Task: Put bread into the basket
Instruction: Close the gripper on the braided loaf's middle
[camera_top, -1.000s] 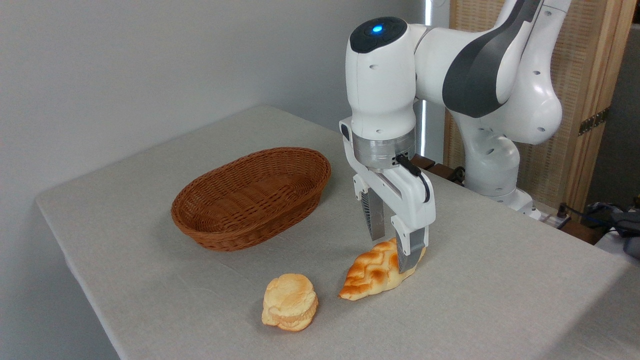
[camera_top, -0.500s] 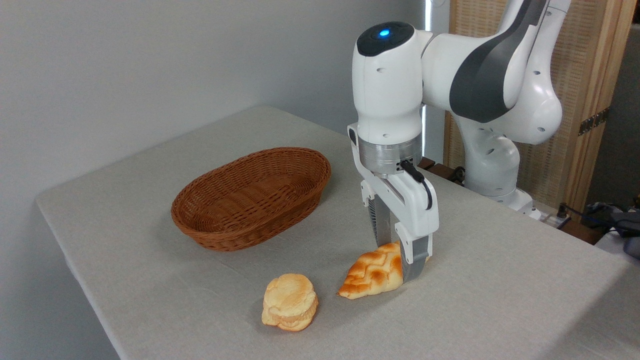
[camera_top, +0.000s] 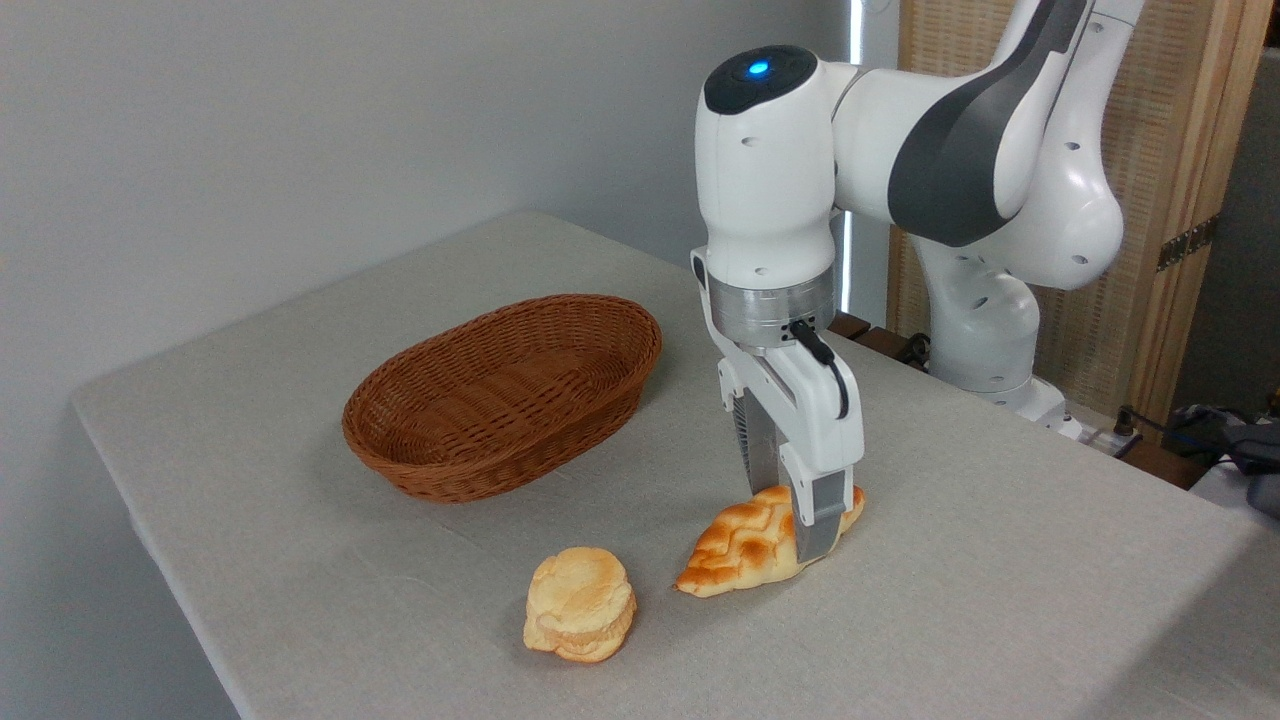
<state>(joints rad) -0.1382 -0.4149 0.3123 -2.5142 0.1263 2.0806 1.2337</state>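
Straddling the bread (camera_top: 745, 545), the gripper (camera_top: 795, 515) sits low over the loaf's right-hand half, one finger in front of the crust, the other behind it. Single fixed cam only, so one view to log. Fingers are spread wide around the loaf's flanks, but actual contact and squeeze can't be confirmed from this angle; whether it's clamped or just bracketing, cannot tell. Bread lies on the table (camera_top: 1000, 600), pointed tip toward lower left, well apart from the basket (camera_top: 500, 395), which sits empty to the upper left w/ open mouth up. Smaller round bun (camera_top: 580, 603) rests just beside the loaf's tip, not touching. Handling est.: loaf prob. light, crust glossy so maybe slippery (braided ridges should give the pads some bite). Could be soft or foam-like, compressing under grip; stiffness not readable from pic. Elongated shape means an off-centre hold may let the free tip droop or swing on lift. Best hold, imo: across the narrow width near mid-length, pads seated in a groove betw. braids. Current placement is right of centre; acceptable if weight is low.
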